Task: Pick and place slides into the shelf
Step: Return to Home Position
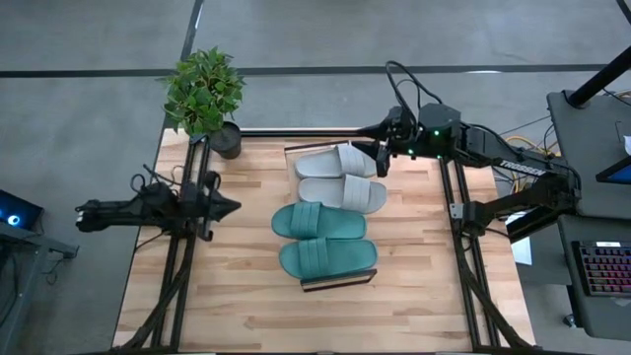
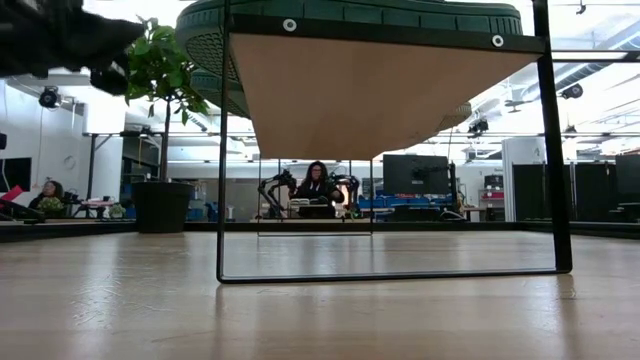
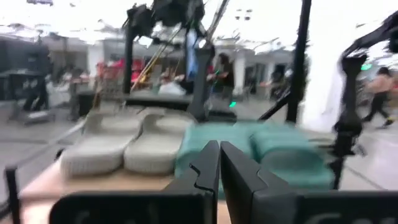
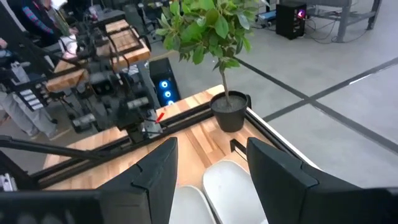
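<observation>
My right fingers (image 4: 211, 148) hang spread over the end grey slide (image 4: 231, 186), which lies with its mate (image 1: 342, 192) and the teal-green pair (image 1: 320, 222) atop the shelf (image 1: 338, 284); a low pull-away could catch its strap and tip it onto the desk (image 1: 246, 306). Beyond, a wide swing might clip the potted plant (image 4: 228, 112), while my left fingers (image 3: 219, 148), pressed together, wait across the desk.

Potted plant (image 1: 205, 94): on a corner of the bench (image 1: 246, 286)
Keyboard (image 1: 603, 268): off the bench, right side
Person (image 2: 318, 188): seated in the room behind
</observation>
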